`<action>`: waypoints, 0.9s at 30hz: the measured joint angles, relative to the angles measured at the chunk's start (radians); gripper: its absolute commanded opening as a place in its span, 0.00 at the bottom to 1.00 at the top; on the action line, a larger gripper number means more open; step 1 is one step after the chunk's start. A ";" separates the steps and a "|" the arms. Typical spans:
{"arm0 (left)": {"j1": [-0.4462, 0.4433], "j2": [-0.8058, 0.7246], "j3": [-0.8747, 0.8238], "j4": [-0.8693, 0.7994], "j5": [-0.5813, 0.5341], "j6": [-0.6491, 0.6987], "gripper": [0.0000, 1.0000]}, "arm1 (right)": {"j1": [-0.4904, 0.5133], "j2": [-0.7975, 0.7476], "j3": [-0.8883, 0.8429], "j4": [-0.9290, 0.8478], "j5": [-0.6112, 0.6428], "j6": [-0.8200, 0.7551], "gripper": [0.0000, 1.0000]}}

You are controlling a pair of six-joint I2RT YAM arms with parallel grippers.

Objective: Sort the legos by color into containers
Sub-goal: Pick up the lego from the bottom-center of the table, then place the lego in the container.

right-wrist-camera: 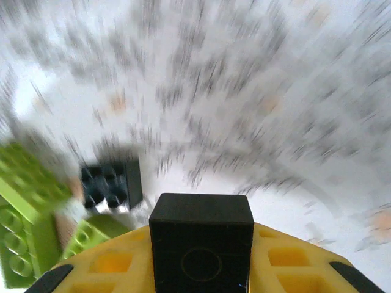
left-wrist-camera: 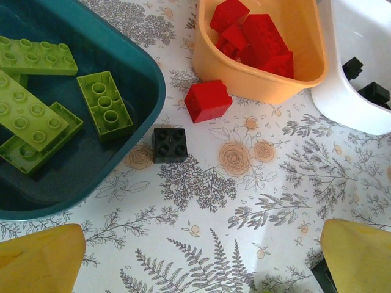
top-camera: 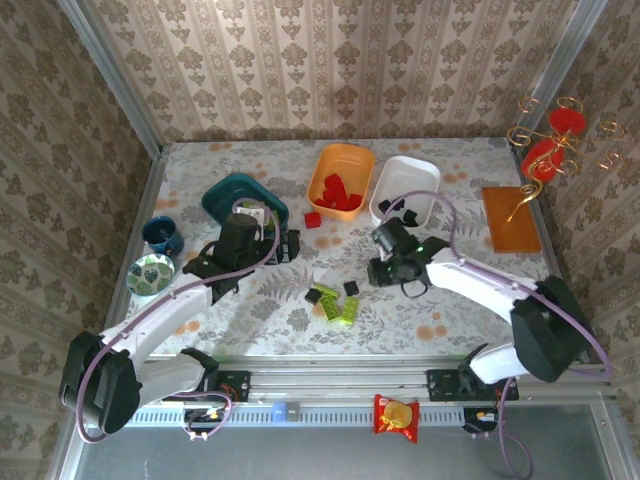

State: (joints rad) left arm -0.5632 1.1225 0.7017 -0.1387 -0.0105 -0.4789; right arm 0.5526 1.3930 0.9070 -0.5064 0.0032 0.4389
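Contents: teal tub [left-wrist-camera: 73, 168] holds lime legos [left-wrist-camera: 105, 105], orange tub [left-wrist-camera: 256, 88] red legos [left-wrist-camera: 256, 36], white tub [left-wrist-camera: 348, 110] black legos [left-wrist-camera: 374, 93]. On table [left-wrist-camera: 256, 201]: loose red lego [left-wrist-camera: 208, 101] beside orange tub, loose black lego [left-wrist-camera: 169, 144] beside teal tub. Grip: left fingers [left-wrist-camera: 43, 256] spread, empty; right fingers [right-wrist-camera: 287, 262] clamp black brick [right-wrist-camera: 201, 244].

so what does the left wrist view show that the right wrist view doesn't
Left wrist, not right wrist: the teal tub holding lime green bricks, the orange tub holding red bricks, the white tub, a loose red brick and a loose black brick. Right wrist, not left wrist: a black brick clamped in the right jaws, and blurred loose lime green bricks. Both: the floral tablecloth.
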 measured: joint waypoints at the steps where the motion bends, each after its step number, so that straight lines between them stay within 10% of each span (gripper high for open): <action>1: 0.000 0.000 -0.002 0.000 0.000 0.000 1.00 | -0.036 -0.014 0.033 0.001 0.002 0.000 0.27; 15: -0.043 0.000 -0.015 -0.026 0.037 -0.008 1.00 | -0.319 0.449 0.512 0.070 0.063 0.051 0.29; 20: -0.094 0.003 -0.015 -0.064 0.037 -0.008 1.00 | -0.330 0.545 0.582 0.019 0.100 0.065 0.64; 27: -0.140 0.060 -0.010 -0.122 0.053 0.016 0.93 | -0.327 0.518 0.600 0.004 0.101 0.062 0.69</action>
State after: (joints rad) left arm -0.7033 1.1824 0.6914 -0.2607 0.0429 -0.4629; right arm 0.2260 1.9106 1.5074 -0.5026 0.1047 0.5011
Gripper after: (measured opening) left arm 0.938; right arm 0.689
